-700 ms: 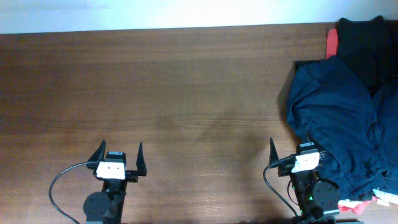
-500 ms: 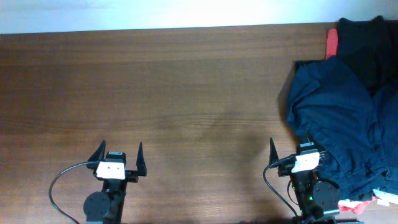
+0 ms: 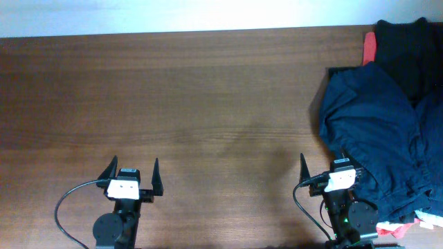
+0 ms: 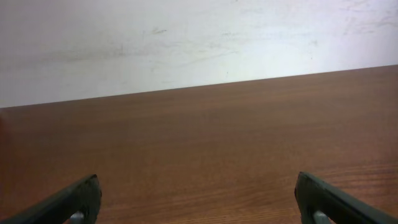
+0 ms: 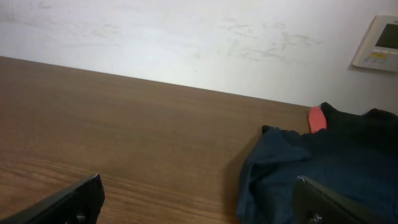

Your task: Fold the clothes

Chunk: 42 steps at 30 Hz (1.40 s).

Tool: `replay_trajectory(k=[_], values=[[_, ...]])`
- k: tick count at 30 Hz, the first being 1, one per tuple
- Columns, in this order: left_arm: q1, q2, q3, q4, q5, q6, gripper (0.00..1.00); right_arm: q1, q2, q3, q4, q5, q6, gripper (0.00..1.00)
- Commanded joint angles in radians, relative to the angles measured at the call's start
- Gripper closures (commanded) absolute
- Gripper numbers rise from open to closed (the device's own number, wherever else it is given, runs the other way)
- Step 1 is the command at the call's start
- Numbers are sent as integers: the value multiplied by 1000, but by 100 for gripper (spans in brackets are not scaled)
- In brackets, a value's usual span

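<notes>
1. The shorts are found in a loose heap at the far right side of the bench, right by the right end effector.
2. Nothing looks folded yet, so the step in hand is judged to be a first grab. The heap should be pulled to the bare middle of the bench and laid flat before any fold is made.
3. For a good grab, only the near blue edge should be pinched. It should be pulled slowly, so that the other clothes are not dragged along.
4. The shorts are seen as dark navy blue, soft and full of wrinkles. They are bunched up, so the waistband and the two legs cannot be told apart.
5. Black garments are piled at the back corner, touching the shorts. A bit of red cloth is seen beside them.
6. The right end effector is spread wide and nothing is held in it. Its right finger is at the edge of the blue cloth; whether it touches cannot be told.
7. The left end effector is also spread wide, with nothing held. It is kept over bare wood, well apart from the shorts.
</notes>
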Motion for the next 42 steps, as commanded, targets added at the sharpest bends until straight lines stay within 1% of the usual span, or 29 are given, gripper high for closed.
replay_trajectory(k=[1, 26, 29, 32, 34, 37, 40, 42], values=[[-5, -5, -6, -4, -7, 20, 1, 5, -5, -5, -6, 9, -7, 1], [-5, -5, -6, -3, -7, 20, 1, 5, -5, -5, -6, 8, -6, 1], [-5, -5, -5, 19, -7, -19, 1, 5, -5, -4, -5, 9, 2, 1], [-5, -1, 11, 14, -7, -20, 1, 5, -5, 6, -12, 10, 5, 1], [-5, 20, 37, 3, -8, -43, 1, 5, 1, 26, -29, 58, 69, 1], [-5, 89, 98, -64, -20, -80, 1, 5, 37, 68, -62, 73, 81, 1], [-5, 223, 190, -102, -23, -80, 1, 5, 136, 151, -97, 73, 81, 1], [-5, 323, 259, -127, -22, -80, 1, 5, 238, 230, -122, 82, 81, 1]])
